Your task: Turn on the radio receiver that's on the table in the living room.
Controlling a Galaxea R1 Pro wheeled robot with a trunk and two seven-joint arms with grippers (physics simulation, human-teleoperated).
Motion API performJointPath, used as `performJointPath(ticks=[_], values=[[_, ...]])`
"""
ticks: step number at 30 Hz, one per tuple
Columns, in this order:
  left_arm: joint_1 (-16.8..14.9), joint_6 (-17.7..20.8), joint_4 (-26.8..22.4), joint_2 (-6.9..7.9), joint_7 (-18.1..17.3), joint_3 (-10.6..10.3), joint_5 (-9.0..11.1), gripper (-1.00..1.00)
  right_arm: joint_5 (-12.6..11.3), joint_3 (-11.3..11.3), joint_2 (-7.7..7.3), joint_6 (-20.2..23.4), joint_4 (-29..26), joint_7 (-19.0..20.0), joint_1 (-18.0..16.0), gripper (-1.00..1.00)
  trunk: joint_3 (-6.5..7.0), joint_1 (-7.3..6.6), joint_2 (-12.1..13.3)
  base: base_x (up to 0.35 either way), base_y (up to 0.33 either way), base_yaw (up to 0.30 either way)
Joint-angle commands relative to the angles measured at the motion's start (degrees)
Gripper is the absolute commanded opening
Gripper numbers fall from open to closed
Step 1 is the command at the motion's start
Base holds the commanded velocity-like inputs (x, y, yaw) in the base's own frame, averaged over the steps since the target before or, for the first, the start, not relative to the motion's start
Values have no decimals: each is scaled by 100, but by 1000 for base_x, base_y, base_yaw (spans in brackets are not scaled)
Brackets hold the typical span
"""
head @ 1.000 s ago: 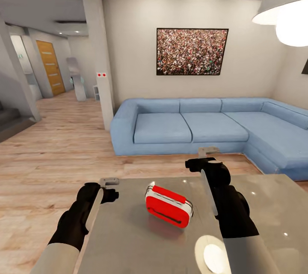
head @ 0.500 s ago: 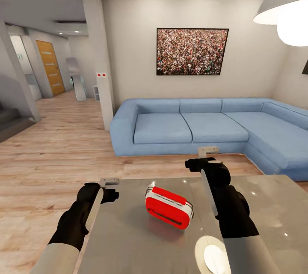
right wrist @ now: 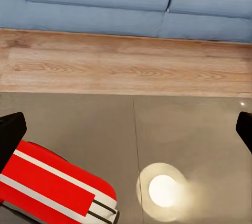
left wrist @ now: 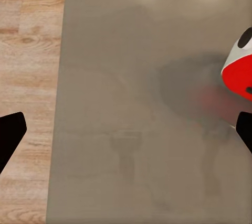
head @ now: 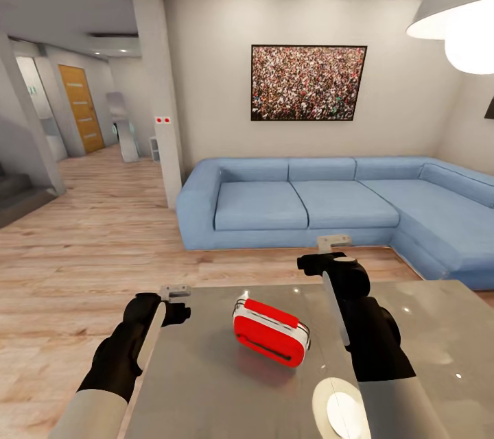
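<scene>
Grippers both over the table (head: 206,384), neither touching anything. Left gripper (head: 175,291) at the table's left edge, right gripper (head: 334,241) raised higher above the far edge. From the left wrist, dark fingertips (left wrist: 9,136) sat at opposite edges of the picture with grey tabletop (left wrist: 131,103) and a strip of wood floor (left wrist: 29,51) between them: spread wide, nothing held. From the right wrist, same arrangement, fingertips (right wrist: 10,132) far apart at the picture's edges, tabletop and part of the radio showing between them: spread wide, empty.

Radio receiver (head: 270,331) lay on the glossy top between the two arms, touching neither gripper, nearer the right forearm. Red body with white bands, tilted diagonally; dark slot along its near face, thin wire handle at the right end. Seen from the left wrist as a red and white corner (left wrist: 239,69) with a red reflection beneath; from the right wrist as a red, white-striped slab (right wrist: 52,190) just beside one fingertip, not touching.

Radio cut off in both wrist pictures. Dial not clearly made out from the head camera. Finger gap hard to judge from the head, only pale gripper tips visible past the black wrists. Blue sofa (head: 329,202), framed crowd picture (head: 308,82) and pendant lamp (head: 456,14) beyond; lamp glare (right wrist: 164,191) reflected on the tabletop.
</scene>
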Motion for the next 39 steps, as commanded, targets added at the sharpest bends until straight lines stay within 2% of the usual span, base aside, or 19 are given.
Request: performJointPath(ticks=[1, 7, 39], values=[[0, 0, 0, 0, 1, 0, 0, 100, -1, 0, 0, 0, 0, 0, 0, 100, -3, 0, 0, 0, 0, 87], [0, 0, 27, 0, 3, 0, 0, 100, 1, 0, 0, 0, 0, 0, 0, 100, -27, 0, 0, 0, 0, 118], [0, 0, 40, 0, 4, 0, 0, 100, 8, 0, 0, 0, 0, 0, 1, 100, -29, 0, 0, 0, 0, 2]])
